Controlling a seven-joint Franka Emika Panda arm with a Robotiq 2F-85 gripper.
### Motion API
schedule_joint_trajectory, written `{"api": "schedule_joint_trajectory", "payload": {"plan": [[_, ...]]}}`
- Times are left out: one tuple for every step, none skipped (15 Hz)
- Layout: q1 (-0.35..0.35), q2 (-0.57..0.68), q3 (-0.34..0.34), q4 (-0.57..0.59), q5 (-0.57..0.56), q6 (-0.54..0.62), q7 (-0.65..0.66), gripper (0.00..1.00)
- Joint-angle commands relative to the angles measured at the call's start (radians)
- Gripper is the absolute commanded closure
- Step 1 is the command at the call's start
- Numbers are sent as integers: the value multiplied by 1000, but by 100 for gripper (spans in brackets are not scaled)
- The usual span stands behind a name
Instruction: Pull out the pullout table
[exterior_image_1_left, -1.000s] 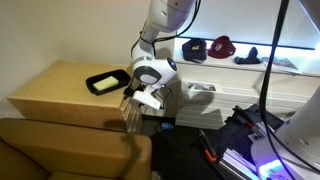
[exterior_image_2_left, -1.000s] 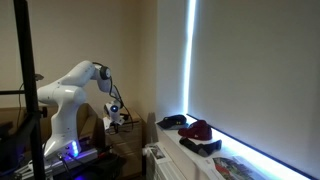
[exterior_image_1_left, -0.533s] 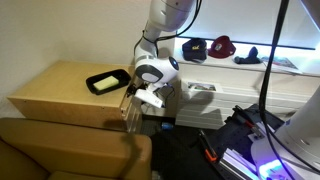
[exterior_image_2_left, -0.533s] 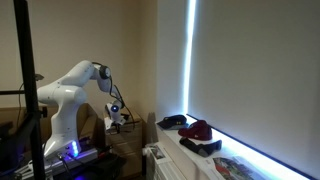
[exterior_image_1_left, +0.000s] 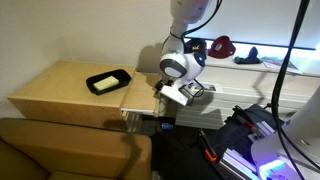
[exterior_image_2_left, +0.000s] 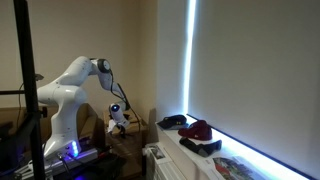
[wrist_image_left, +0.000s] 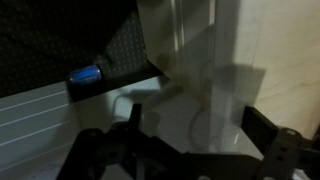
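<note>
The pullout table (exterior_image_1_left: 141, 96) is a thin light tan board that sticks out from the right side of the boxy tan cabinet (exterior_image_1_left: 55, 92). My gripper (exterior_image_1_left: 166, 97) is at the board's outer end, with the fingers down at its edge. In the wrist view the two dark fingers (wrist_image_left: 195, 125) stand wide apart over a pale wooden surface (wrist_image_left: 270, 50), and nothing is clamped between them. My gripper also shows small and dim in an exterior view (exterior_image_2_left: 118, 120).
A small black tray (exterior_image_1_left: 108, 81) lies on the cabinet top. A brown padded seat (exterior_image_1_left: 70, 150) fills the front left. A white shelf with caps (exterior_image_1_left: 222, 46) runs behind the arm. Cables and lit equipment (exterior_image_1_left: 250, 150) lie on the floor.
My gripper has moved right, away from the cabinet. The thin board now sticks out from the cabinet's side, where before only the edge showed.
</note>
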Motion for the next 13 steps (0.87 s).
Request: {"api": "schedule_joint_trajectory", "payload": {"plan": [[7, 22, -105, -117, 86, 6, -54, 0], [4, 12, -120, -142, 90, 21, -45, 0], [1, 9, -132, -161, 91, 35, -34, 0], [-5, -1, -147, -179, 85, 53, -24, 0], [-10, -5, -156, -186, 80, 75, -9, 0], [19, 4, -186, -191, 39, 94, 65, 0], [8, 2, -179, -190, 19, 126, 113, 0], [10, -65, -163, -215, 44, 77, 37, 0], [10, -64, -168, -217, 33, 97, 65, 0], [10, -62, -170, -217, 31, 105, 78, 0], [10, -62, -170, -216, 31, 106, 82, 0], [11, -62, -170, -216, 31, 108, 84, 0], [11, -62, -170, -215, 31, 109, 85, 0]]}}
